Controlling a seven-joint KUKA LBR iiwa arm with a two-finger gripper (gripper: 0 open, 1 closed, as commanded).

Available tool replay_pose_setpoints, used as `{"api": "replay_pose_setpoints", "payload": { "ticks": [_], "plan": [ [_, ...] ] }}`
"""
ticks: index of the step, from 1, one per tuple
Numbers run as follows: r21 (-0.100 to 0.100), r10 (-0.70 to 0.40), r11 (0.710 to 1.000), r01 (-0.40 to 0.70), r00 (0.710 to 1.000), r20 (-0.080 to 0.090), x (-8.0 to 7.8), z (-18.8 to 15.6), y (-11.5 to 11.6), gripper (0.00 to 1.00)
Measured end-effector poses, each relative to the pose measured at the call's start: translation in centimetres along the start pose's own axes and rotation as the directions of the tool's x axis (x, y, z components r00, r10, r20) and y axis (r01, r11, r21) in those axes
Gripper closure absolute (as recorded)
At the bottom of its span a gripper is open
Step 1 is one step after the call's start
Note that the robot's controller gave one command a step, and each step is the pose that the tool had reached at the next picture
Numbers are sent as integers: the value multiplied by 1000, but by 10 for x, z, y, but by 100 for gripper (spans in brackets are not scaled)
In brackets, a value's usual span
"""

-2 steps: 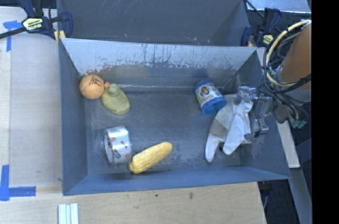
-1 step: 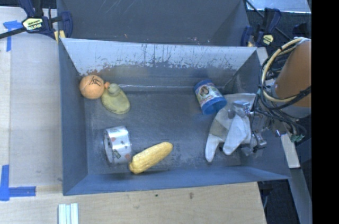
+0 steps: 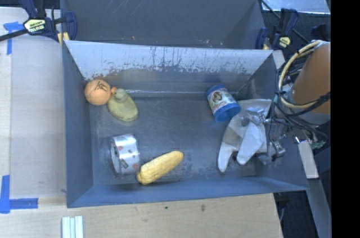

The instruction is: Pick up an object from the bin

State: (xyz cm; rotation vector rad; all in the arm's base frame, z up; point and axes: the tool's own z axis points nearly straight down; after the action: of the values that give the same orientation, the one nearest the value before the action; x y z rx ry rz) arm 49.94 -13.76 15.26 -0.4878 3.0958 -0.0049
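My gripper hangs low at the right side of the bin, its two white fingers spread a little, open, with nothing between them. A small blue can with a pictured label lies on its side just behind the fingers, near the back right, apart from them. A yellow corn cob lies on the floor to the left of the fingertips, near the front wall.
A silver roll lies beside the cob's left end. At the back left an orange ball touches a pale green pear shape. Bare floor spans the middle. The arm with its cables reaches in over the right wall.
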Motion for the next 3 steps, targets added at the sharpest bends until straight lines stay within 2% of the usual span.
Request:
{"api": "replay_pose_setpoints", "payload": {
  "ticks": [1, 2, 3],
  "plan": [
    [3, -179, 984, 179, 984, 3, -21, 66, -4, 0],
    [8, -291, 957, 291, 957, 12, -30, 80, -7, 100],
    [8, -291, 957, 291, 957, 11, -30, 80, -7, 100]
  ]
}}
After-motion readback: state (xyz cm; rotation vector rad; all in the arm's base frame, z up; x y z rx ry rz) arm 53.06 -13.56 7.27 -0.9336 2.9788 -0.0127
